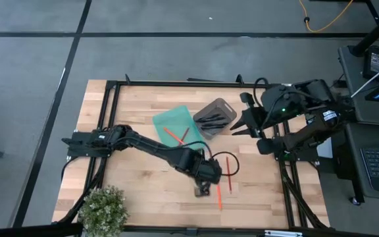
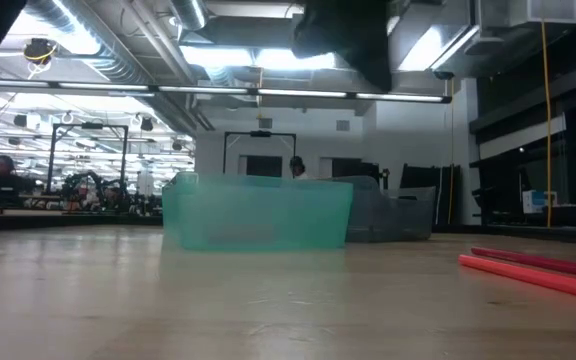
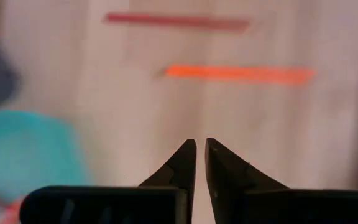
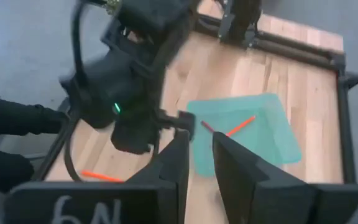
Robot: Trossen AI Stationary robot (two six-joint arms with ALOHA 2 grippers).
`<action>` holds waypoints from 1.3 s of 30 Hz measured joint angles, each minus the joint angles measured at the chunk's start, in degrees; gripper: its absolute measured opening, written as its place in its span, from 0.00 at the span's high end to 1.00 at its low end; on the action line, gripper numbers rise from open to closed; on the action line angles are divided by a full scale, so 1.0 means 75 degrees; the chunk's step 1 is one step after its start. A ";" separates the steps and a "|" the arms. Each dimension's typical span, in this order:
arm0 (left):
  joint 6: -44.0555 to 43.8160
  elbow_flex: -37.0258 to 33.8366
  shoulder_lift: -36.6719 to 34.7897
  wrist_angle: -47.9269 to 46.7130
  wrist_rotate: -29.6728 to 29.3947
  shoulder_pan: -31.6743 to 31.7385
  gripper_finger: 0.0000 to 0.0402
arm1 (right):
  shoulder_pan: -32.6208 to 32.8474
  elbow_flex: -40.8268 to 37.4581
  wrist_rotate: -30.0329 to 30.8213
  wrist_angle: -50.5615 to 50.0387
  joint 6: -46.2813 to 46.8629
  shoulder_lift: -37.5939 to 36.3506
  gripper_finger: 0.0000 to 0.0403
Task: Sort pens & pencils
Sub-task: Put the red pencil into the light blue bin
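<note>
Pencils (image 2: 536, 268) are the closest thing from table level, two orange-red sticks lying flat on the wood, not touching each other. Left gripper (image 3: 200, 144) hovers right by them, tips pointed their way. The brighter orange one is nearer its fingertips, the darker red one a bit beyond that. Its fingers are almost pressed together w/ just a sliver of gap and nothing in between, so it's got nothing rn.

Off to the gripper's side is the teal tray (image 1: 176, 117), already w/ two more pencils in it. Grey bin (image 1: 224, 105) sits just past the tray, touching it or close to it, and has the black pens (image 1: 212, 120) inside.

Right gripper (image 4: 201, 135) waits up by the far side of the grey bin, well apart from the loose pencils, fingers a bit parted, empty.

Handling-wise, imo these are light, stiff and skinny, so weight's no issue. Prob is they're round and will likely roll or skid on the smooth wood if nudged. Best bet is prob to open up, come straight down over the middle of the nearer stick w/ fingers across it, and pinch at mid-length so it doesn't tip. Grabbing near an end would prob make it swing.
</note>
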 joint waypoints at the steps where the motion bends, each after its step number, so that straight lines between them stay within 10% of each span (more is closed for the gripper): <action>1: 0.0548 0.0027 0.0002 -0.0325 -0.0089 0.0071 0.93 | -0.0003 0.0000 0.0001 0.0110 -0.0128 0.0045 0.82; 8: 0.3555 0.0079 0.0147 -0.0130 -0.0447 0.0158 0.93 | -0.0003 0.0000 0.0034 0.0588 -0.0515 0.0323 0.82; 39: 0.8314 0.0305 0.0970 0.1038 -0.1547 0.0000 0.88 | -0.0374 -0.0006 0.1060 0.1443 0.0634 0.0467 0.82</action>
